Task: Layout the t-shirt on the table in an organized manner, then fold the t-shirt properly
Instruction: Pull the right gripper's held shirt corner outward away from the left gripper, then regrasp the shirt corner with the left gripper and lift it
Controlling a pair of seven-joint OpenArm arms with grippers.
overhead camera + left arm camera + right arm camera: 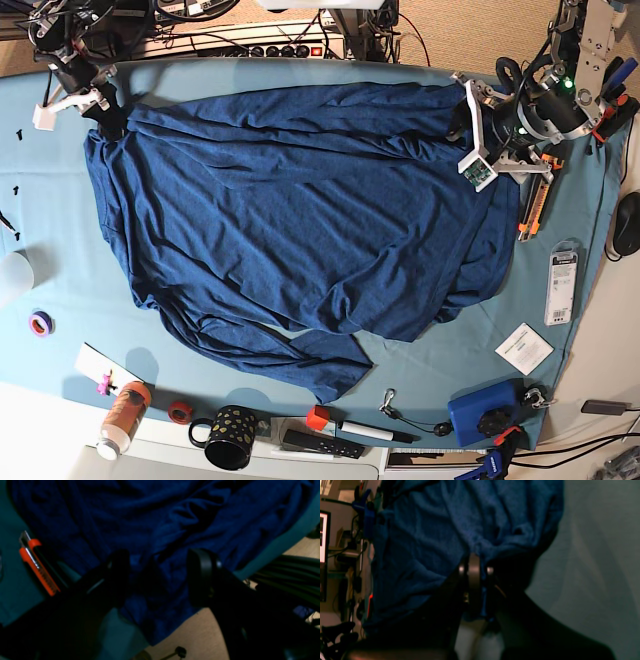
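One t-shirt (290, 210) on one table (60, 290), two arms.

The t-shirt (300, 215) is covering most of the table (60, 290). Bare cloth is lying open on the left and at the near right. An orange knife (528, 212) is crowding the far right edge. A mug (228, 436), bottle (122, 414) and blue box (482, 414) are lining the near edge.
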